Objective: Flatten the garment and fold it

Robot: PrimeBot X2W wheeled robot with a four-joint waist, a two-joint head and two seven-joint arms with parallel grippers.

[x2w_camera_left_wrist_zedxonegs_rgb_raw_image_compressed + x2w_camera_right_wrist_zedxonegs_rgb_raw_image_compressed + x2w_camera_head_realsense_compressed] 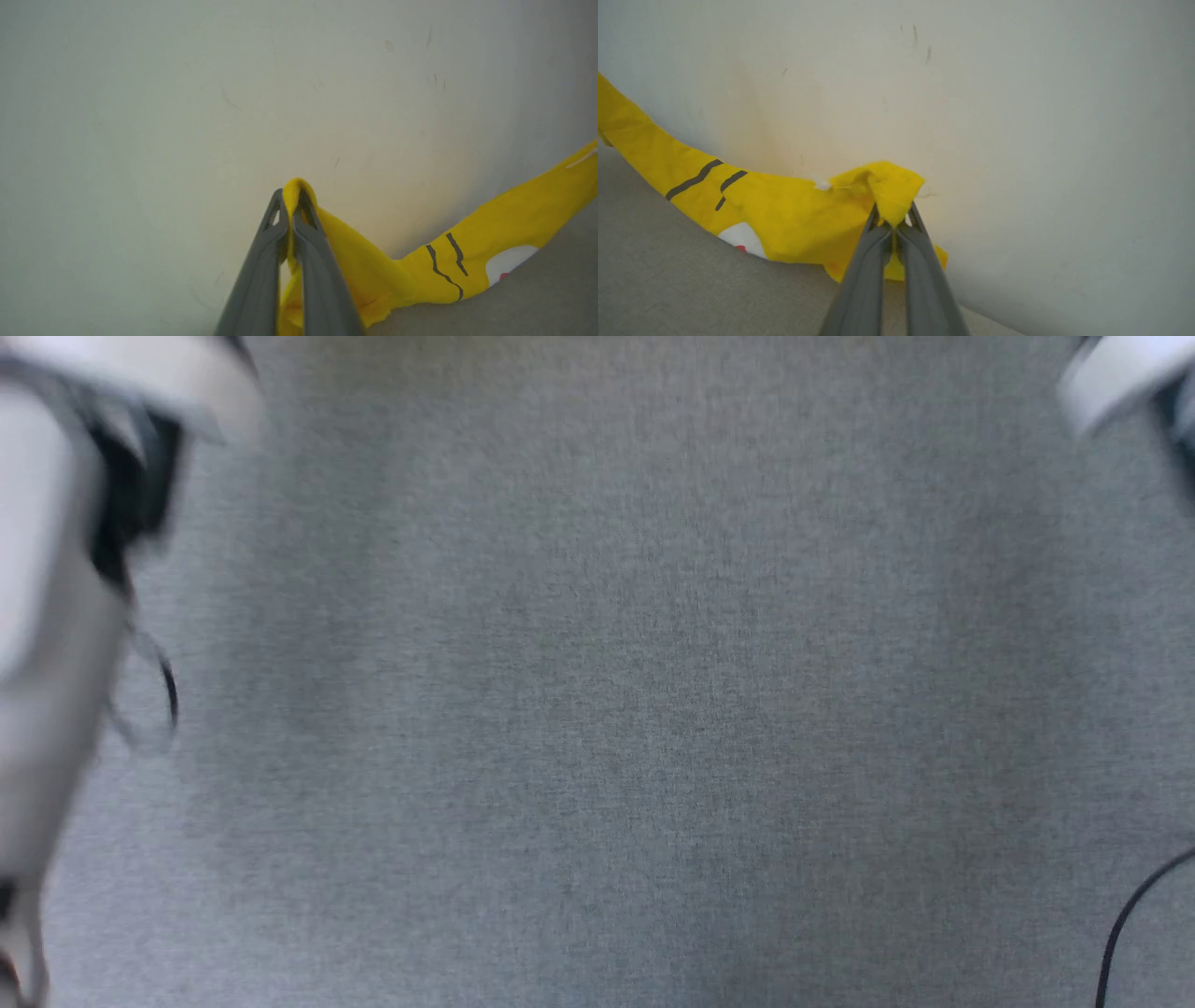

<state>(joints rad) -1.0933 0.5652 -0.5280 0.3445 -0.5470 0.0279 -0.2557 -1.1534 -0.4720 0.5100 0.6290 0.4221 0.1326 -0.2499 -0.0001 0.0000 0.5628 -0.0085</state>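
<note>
The garment (490, 233) is a bright yellow shirt with short black stripes and a white print, held up off the grey surface against a pale wall. My left gripper (292, 196) is shut on one pinched fold of it, the cloth trailing away to the right in the left wrist view. My right gripper (894, 214) is shut on another bunched corner of the garment (784, 214), which stretches off to the left in the right wrist view. In the head view, a blurred pale left forearm (47, 616) shows at the left edge and a bit of the right arm (1111, 378) at the top right.
A grey fabric-covered surface (607, 709) spreads across the head view. A thin black cable (1130, 915) curves in at its lower right corner. A pale wall (187, 93) with faint scuff marks stands right behind the lifted cloth.
</note>
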